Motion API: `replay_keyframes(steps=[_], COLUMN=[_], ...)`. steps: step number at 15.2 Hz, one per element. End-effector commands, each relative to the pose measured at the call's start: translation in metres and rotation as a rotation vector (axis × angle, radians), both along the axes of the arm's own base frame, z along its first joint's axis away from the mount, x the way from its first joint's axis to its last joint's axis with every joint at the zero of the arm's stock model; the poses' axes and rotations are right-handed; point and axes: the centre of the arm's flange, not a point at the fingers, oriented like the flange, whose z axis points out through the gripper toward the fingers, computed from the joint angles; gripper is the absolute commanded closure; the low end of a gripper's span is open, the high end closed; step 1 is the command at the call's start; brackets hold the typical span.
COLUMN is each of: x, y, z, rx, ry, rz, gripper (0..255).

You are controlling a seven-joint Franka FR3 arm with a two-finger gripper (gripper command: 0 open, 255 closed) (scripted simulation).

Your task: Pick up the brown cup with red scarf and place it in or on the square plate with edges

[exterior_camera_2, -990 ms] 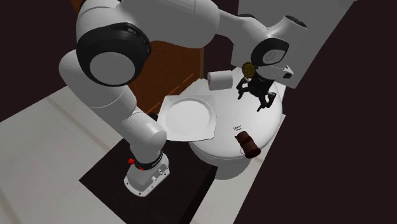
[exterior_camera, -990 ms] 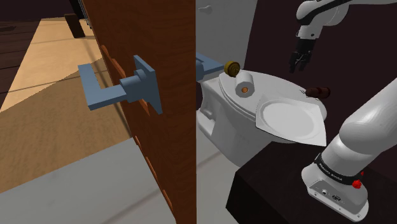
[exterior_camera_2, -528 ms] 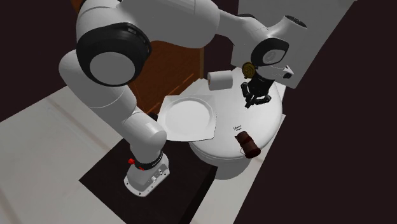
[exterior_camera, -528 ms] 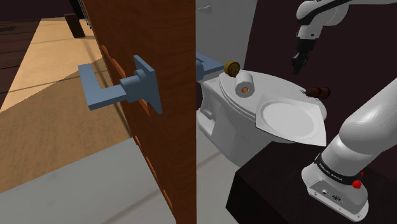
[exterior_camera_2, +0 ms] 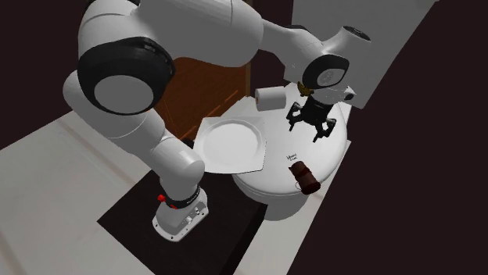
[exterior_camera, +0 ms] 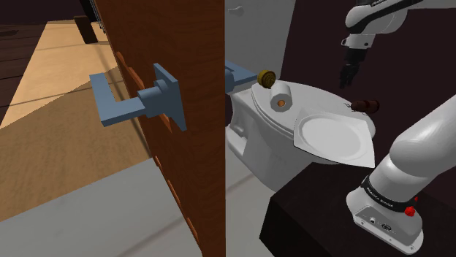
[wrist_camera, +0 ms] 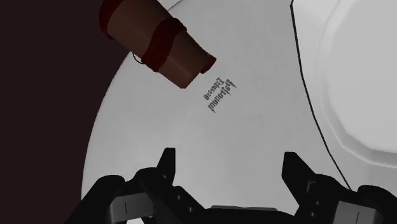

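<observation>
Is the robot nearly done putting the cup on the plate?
Not nearly. Done: nothing, the brown cup lies on its side on the toilet lid, off the plate. In hand: the open gripper hovers above the lid, empty. Left: grab the cup, set it on the plate.

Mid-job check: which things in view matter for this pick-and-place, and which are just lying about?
For the job:
- brown cup with a red band, lying on its side
- white square plate
- claw, open over the toilet lid

Lying about:
- paper roll
- round brown object behind the roll
- blue door handle
- brown door
</observation>
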Motion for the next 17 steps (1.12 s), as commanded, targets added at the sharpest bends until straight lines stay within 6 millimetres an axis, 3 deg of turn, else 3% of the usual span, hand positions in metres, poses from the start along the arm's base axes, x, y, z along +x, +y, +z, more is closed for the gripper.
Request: replay_keyframes(steps=[1,7,15,17], x=[-0.022,-0.082,-0.089,-0.089], y=[-0.001,-0.030,-0.032,-0.032], z=[-0.012,-0.047,-0.089,-0.089], rx=[-0.001,-0.005,-0.005,-0.005], ry=[-0.016,-0.064,-0.067,-0.067], rz=[0.195,0.766,0.804,0.804], gripper=[0,0,0,0])
